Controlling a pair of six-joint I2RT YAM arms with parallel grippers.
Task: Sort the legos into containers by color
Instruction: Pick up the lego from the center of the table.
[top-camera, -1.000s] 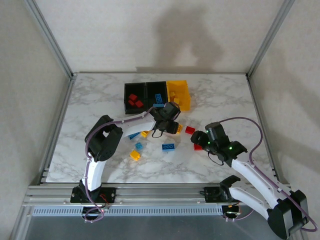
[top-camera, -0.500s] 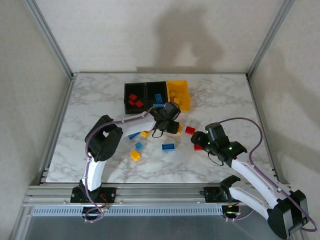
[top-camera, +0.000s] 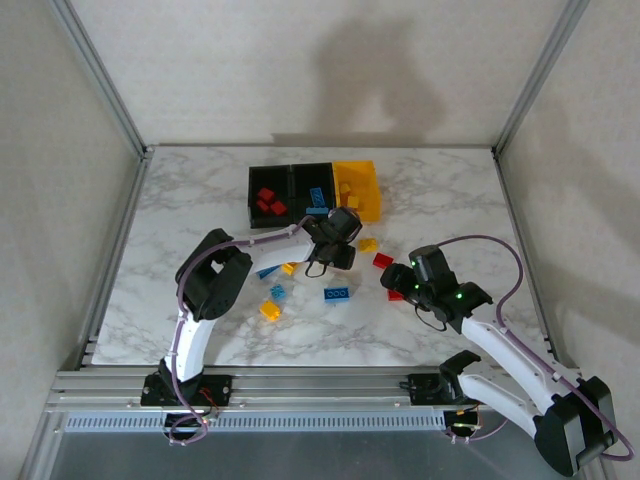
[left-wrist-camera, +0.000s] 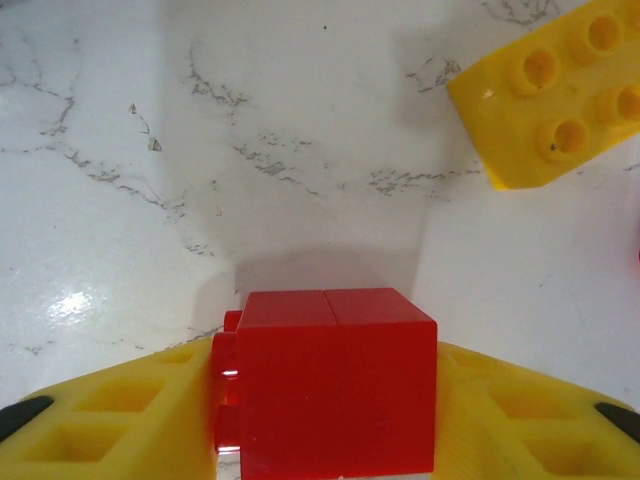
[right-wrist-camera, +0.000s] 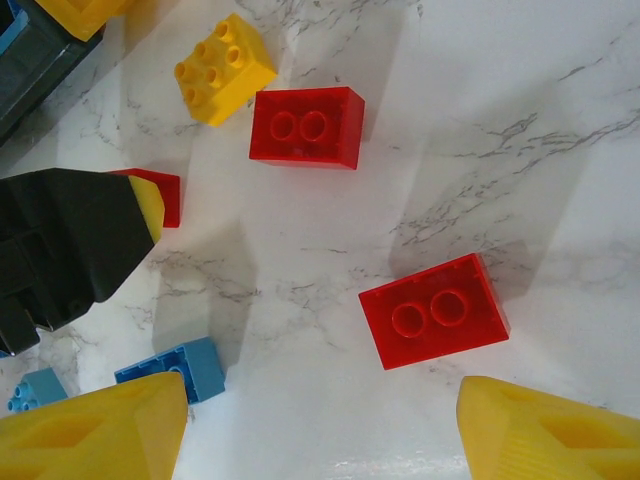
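Note:
My left gripper (top-camera: 349, 257) (left-wrist-camera: 325, 400) is shut on a red lego (left-wrist-camera: 325, 385), held between its yellow fingers (left-wrist-camera: 100, 430) just above the marble. A yellow lego (left-wrist-camera: 560, 100) (top-camera: 368, 245) lies just beyond it. The containers stand at the back: a black bin (top-camera: 268, 190) with red legos, a black bin (top-camera: 315, 182) with two blue ones, and a yellow-orange bin (top-camera: 358, 185). My right gripper (top-camera: 400, 283) (right-wrist-camera: 320, 430) hangs open above the table, with a red lego (right-wrist-camera: 435, 310) (top-camera: 396, 294) lying just ahead of its right finger. Another red lego (right-wrist-camera: 305, 125) (top-camera: 382, 260) lies farther on.
Loose legos lie left of centre: a blue one (top-camera: 337, 294) (right-wrist-camera: 170, 370), a small blue one (top-camera: 277, 292), a yellow one (top-camera: 270, 310), another yellow one (top-camera: 290, 268) and a blue one (top-camera: 267, 271) under the left arm. Metal frame posts border the table (top-camera: 450, 200).
The left gripper's jaws have closed on the red lego. The yellow lego beside it has shifted a little up and to the right. The right arm has stayed still.

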